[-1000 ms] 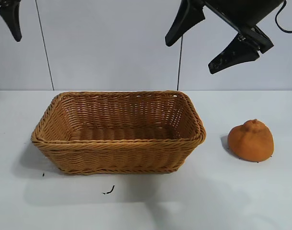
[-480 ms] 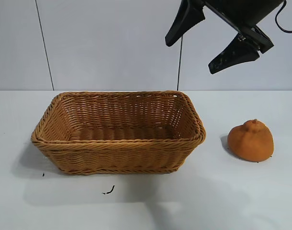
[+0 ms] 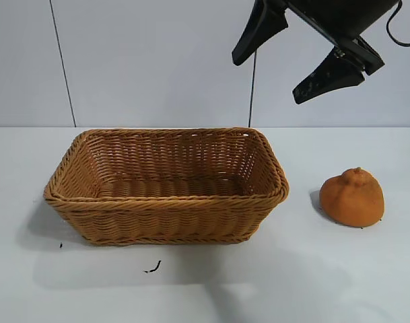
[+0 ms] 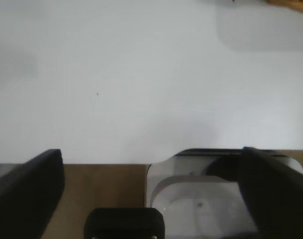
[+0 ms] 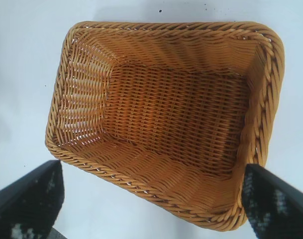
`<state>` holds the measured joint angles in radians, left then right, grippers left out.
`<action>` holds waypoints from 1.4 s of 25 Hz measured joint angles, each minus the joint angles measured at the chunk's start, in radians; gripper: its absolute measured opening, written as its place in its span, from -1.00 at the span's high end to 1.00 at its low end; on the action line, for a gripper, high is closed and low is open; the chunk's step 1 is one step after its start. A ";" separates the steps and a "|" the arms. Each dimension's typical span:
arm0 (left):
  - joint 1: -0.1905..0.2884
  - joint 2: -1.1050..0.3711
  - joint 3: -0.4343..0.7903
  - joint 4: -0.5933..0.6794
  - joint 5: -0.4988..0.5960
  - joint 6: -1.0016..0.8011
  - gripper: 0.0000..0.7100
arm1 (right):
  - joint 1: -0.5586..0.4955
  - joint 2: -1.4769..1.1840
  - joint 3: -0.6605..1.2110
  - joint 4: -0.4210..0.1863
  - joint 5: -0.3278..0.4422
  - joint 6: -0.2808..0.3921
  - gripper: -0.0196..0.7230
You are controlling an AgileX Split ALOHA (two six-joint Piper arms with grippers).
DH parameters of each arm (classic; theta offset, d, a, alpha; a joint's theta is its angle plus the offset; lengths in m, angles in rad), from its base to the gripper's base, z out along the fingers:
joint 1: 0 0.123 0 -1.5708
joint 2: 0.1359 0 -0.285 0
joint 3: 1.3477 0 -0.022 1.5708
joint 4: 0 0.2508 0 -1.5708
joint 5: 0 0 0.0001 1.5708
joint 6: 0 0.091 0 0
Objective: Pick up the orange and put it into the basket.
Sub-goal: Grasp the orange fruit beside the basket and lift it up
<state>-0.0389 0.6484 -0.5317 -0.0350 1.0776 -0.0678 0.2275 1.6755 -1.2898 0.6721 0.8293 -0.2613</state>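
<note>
Hanging wide open and empty, the right gripper (image 3: 297, 64) is hovering high above the white table (image 3: 191, 289); below it to the left is sitting the golden-brown rectangular wicker basket (image 3: 165, 185), while the lumpy dull-orange fruit (image 3: 353, 197) is lying below, beside the basket's right end, untouched. Left gripper (image 4: 151, 179) is gaping open over bare table.

The exterior camera faces the golden-brown woven wicker basket (image 3: 165, 185) level; the right wrist camera looks down into it (image 5: 166, 119); the left wrist camera sees the white table (image 4: 141, 89).
</note>
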 joint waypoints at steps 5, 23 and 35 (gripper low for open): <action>0.000 -0.161 0.024 0.000 -0.015 0.009 -0.91 | 0.000 0.000 0.000 0.000 0.000 0.000 -0.93; 0.000 -0.653 0.029 -0.004 -0.019 0.016 -0.91 | 0.000 0.000 0.000 -0.041 0.014 -0.009 -0.93; 0.000 -0.653 0.029 -0.004 -0.019 0.016 -0.91 | -0.072 0.000 0.000 -0.472 0.023 0.190 -0.93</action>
<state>-0.0389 -0.0042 -0.5029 -0.0386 1.0584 -0.0523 0.1558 1.6755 -1.2898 0.2001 0.8520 -0.0709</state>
